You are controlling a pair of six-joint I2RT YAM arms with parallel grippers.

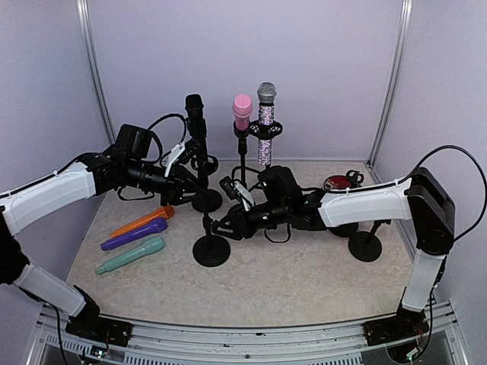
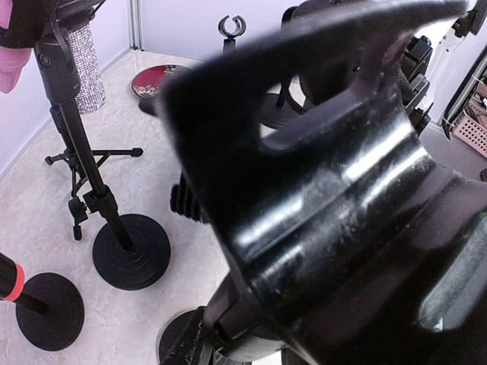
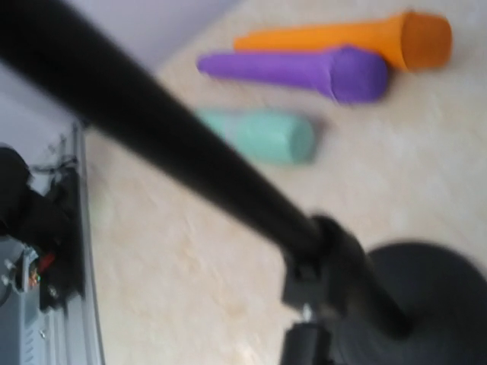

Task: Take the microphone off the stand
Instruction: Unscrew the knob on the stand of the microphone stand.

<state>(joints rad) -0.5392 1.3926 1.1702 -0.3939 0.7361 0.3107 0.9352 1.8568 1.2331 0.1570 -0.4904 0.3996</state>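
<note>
1. On the pale marbled worktop [image 1: 304,281] we see the right gripper [image 1: 219,225] just beside the pole of an empty black round-based stand [image 1: 211,249]; we cannot tell how its jaws stand.
2. The left gripper [image 1: 185,158] has its jaws closed on the upper part of that stand.
3. The black handheld microphone sits upright in its black stand [image 1: 207,199], at the worktop's left rear.
</note>
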